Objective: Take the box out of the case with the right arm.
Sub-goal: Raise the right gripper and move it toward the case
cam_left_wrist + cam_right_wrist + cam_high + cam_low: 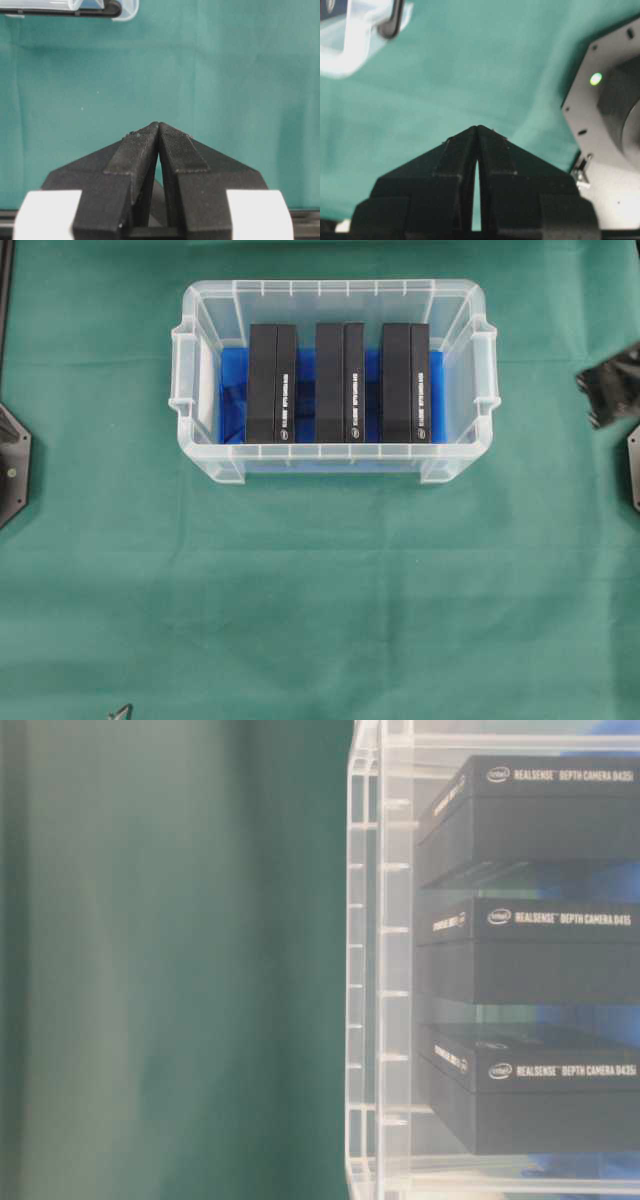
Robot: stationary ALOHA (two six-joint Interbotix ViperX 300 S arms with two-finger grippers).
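Observation:
The clear case stands at the back middle of the green cloth, lined with a blue sheet. Three black boxes stand on edge in it side by side: left, middle, right. The table-level view shows their white lettering through the case wall. My right gripper hovers at the right edge, apart from the case and outside it. In its wrist view the right gripper is shut on nothing over bare cloth. My left gripper is shut and empty too.
The right arm's grey base sits close to the right gripper. The left arm's base is at the left edge. A corner of the case shows top left in the right wrist view. Green cloth covers the table.

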